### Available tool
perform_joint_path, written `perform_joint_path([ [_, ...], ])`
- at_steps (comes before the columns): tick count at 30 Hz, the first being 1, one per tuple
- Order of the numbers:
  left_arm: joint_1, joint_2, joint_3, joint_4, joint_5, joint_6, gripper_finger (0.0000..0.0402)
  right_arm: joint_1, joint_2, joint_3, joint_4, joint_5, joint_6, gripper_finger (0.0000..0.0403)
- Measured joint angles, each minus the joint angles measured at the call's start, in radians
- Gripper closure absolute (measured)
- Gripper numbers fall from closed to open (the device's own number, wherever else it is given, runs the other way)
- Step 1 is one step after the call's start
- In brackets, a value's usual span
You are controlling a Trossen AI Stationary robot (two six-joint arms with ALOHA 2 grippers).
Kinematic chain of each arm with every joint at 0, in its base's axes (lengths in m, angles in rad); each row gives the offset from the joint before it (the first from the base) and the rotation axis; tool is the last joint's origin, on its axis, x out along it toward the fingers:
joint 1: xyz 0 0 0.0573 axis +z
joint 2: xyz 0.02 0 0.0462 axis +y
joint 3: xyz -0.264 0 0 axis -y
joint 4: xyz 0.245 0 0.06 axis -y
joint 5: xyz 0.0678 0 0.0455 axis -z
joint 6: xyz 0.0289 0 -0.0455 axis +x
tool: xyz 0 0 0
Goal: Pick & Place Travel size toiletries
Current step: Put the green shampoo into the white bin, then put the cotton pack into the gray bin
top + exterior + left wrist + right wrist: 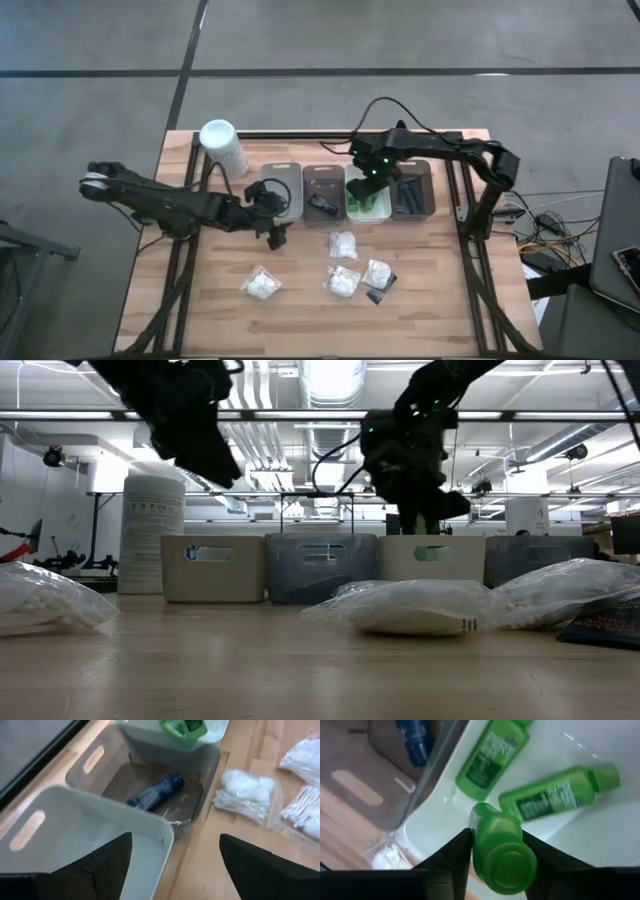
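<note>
Four trays point(281, 172) stood in a row beside a tall white container point(224, 146); clear packets of white puffs point(343, 281) lay on the table before them. The right gripper point(497, 851), above the third tray point(630, 840), which held two green bottles point(492, 756), clasped a third green bottle point(502, 852) between part-open jaws. The left gripper point(172, 855) hung over the first tray with jaws wide apart, empty.

- Four rectangular trays point(281, 172) in a row at the back of the table.
- One tall white cylindrical container point(223, 147).
- Four clear packets of white puffs and swabs point(343, 245) lying on the wood in the high view.
- Three little green bottles point(492, 757) in the right wrist view (one of them between that arm's fingers).
- One dark blue tube point(156, 793) in the second tray.
- Two robot arms point(160, 200).
</note>
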Motion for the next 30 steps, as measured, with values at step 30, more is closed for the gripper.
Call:
perform_joint_path([
  [30, -0.079, -0.103, -0.125, -0.145, 0.575, 0.092, 0.0103, 0.468, -0.182, 0.283, -0.232, 0.645, 0.279, 0.0121],
])
